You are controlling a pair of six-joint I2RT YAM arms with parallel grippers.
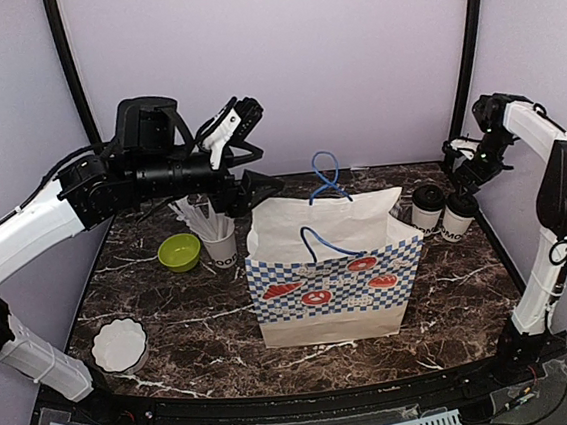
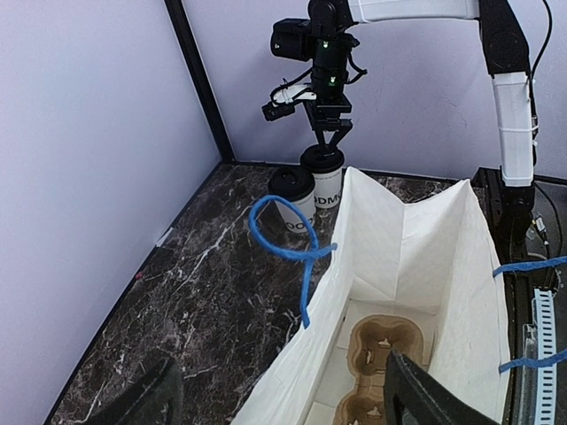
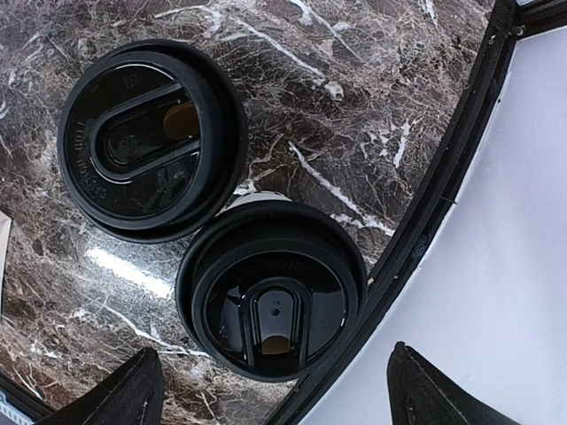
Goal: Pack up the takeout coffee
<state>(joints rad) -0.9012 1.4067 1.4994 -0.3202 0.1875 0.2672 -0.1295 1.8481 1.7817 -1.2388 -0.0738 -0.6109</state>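
Right fingers (image 3: pixel 124 394) hung released above the outer coffee cup (image 3: pixel 273 288), at the bag's (image 1: pixel 337 303) 3 o'clock; left fingers (image 2: pixel 142 398) gaped too. A descending finger could clip the neighbouring cup (image 3: pixel 151 140) and topple it.

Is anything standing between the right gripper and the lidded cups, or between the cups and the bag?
Nothing visible blocks the open right gripper; it hangs directly above one lidded cup. Toward the carrier, only the wall of the paper bag stands between; its mouth is open.
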